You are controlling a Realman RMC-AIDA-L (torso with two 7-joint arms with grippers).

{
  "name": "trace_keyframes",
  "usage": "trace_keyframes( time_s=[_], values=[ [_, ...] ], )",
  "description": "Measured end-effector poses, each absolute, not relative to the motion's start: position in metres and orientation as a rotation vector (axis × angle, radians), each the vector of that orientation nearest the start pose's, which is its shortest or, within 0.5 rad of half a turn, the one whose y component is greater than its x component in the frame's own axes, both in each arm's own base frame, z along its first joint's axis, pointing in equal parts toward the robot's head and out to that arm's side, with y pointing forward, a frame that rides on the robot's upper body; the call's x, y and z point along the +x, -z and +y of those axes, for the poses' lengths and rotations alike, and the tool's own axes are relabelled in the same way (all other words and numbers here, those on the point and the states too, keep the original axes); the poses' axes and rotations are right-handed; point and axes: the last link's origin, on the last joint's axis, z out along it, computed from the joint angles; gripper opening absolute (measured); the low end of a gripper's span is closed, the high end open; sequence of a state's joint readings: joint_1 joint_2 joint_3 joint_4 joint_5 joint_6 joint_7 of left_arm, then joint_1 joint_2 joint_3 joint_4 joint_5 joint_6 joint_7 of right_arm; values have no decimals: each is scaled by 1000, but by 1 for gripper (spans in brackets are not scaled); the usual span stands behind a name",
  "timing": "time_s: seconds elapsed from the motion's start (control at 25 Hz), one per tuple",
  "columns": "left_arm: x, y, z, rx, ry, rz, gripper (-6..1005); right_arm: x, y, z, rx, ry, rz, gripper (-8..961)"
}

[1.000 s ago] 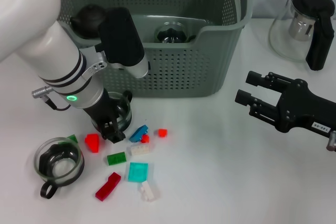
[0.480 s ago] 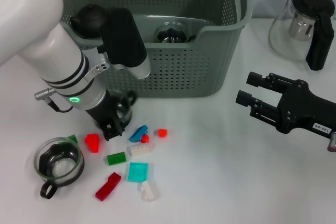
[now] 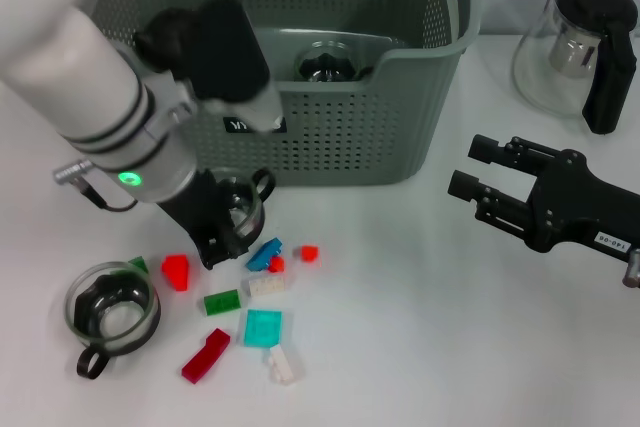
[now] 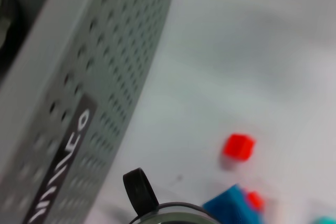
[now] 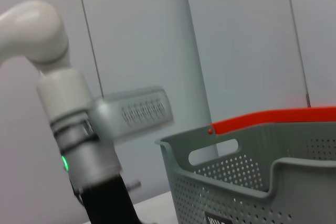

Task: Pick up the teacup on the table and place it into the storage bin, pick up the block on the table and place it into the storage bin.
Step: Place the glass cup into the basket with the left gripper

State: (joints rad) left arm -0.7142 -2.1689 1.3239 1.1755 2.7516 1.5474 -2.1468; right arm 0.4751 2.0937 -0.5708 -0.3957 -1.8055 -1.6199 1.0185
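My left gripper (image 3: 218, 235) is shut on a glass teacup (image 3: 241, 203) with a black handle, held just above the table in front of the storage bin (image 3: 350, 137). The cup's handle (image 4: 140, 190) shows in the left wrist view beside the bin wall (image 4: 79, 77). A second teacup (image 3: 112, 309) stands on the table at the near left. Another cup (image 3: 325, 59) lies inside the bin. Loose blocks lie below the held cup: blue (image 3: 264, 253), red (image 3: 175, 270), green (image 3: 221, 301), teal (image 3: 263, 327). My right gripper (image 3: 478, 169) hovers open at the right, holding nothing.
A glass jug with a black handle (image 3: 585, 47) stands at the back right. More blocks lie near the front: a long red one (image 3: 205, 354), white ones (image 3: 282, 363) and a small red cube (image 3: 309, 253). The bin's orange handle (image 5: 273, 116) shows in the right wrist view.
My left arm has risen and shifted slightly to the right, carrying the teacup up off the table. The right arm has stayed still.
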Motion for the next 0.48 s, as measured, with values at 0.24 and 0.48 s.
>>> trace_keyframes(
  time_s=[0.24,0.48],
  values=[
    [-155,-19,340,-3068,-431,-445,46,270,18,300,-2504,-1057,494,582],
    [-139,-60,336,-3211,162,-390,53,271,19,298,-2499,-1061,506,582]
  ],
)
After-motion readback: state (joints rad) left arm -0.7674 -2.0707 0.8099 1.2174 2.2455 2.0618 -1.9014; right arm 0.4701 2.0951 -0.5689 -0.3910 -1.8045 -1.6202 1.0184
